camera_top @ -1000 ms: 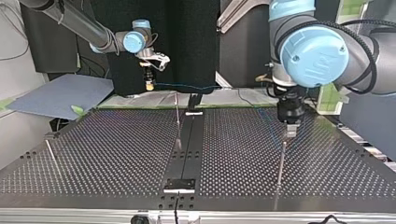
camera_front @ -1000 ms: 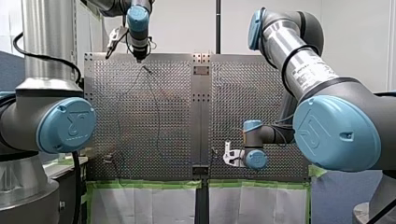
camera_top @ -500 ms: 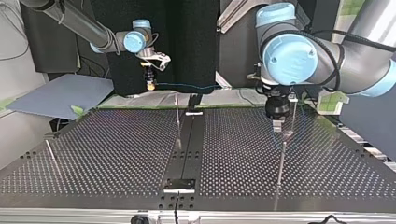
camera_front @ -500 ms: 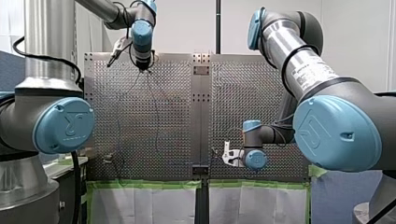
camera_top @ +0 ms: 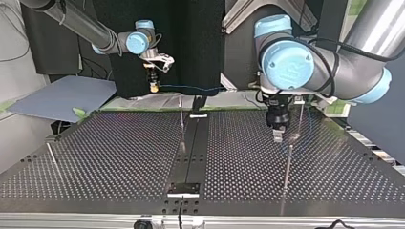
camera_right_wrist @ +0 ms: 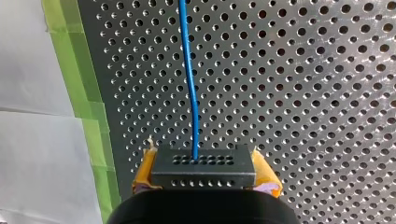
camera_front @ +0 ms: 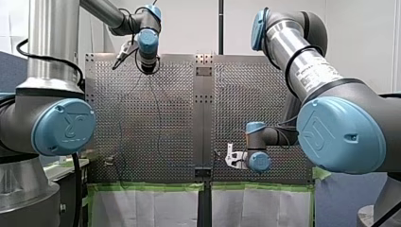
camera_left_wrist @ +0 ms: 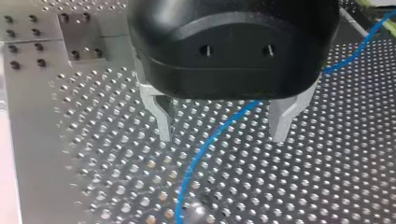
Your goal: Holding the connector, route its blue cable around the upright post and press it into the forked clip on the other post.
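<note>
A black connector [camera_right_wrist: 203,167] sits between yellow pads [camera_right_wrist: 144,170], my right gripper [camera_right_wrist: 203,161] shut on it. Its blue cable [camera_right_wrist: 189,74] runs straight ahead over the perforated plate. In the top view my right gripper [camera_top: 153,86] hangs above the table's far edge at the left, and the cable [camera_top: 191,88] stretches to the right from it. My left gripper [camera_left_wrist: 223,134] is open and empty, its metal fingers [camera_left_wrist: 161,116] astride the cable [camera_left_wrist: 210,140] without touching it. It hovers low [camera_top: 277,136] beside a thin post [camera_top: 300,117] and behind another upright post [camera_top: 286,169].
A further post [camera_top: 181,124] stands by the dark centre strip [camera_top: 191,157], and one [camera_top: 52,157] leans at the top view's left. Green tape [camera_right_wrist: 79,93] and white sheets border the plate's edge near my right gripper.
My left arm has swung toward the top view's left and a little farther from its camera, staying open. My right arm and the connector have not moved.
</note>
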{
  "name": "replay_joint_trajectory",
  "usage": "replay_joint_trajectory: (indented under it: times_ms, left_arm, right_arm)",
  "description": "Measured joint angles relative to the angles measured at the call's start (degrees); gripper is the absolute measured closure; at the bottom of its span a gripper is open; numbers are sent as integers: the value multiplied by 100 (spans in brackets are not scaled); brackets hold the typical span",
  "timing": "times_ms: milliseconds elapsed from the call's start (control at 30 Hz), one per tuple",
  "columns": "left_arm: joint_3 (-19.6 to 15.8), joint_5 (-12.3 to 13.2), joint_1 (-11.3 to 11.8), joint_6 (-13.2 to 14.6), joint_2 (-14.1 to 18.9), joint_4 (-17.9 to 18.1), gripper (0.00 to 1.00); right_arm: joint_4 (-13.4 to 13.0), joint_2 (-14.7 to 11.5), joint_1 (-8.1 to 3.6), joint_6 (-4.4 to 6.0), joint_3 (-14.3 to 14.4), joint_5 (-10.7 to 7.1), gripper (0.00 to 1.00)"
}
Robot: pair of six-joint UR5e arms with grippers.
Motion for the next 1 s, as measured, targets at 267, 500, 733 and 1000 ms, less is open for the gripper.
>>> replay_joint_trajectory:
  times_ms: [267,500,733,1000]
  left_arm:
    - [5,93,12,112,-147,372,0]
    - [8,-27,55,208,-231,625,0]
    - [9,19,110,229,-237,822,0]
    - [33,311,117,177,-277,902,0]
  right_arm:
    - [33,0,2,-7,3,0,100]
    - [45,0,10,-10,1,0,100]
    - [43,0,17,-7,1,0,100]
    - [38,0,20,-1,0,0,100]
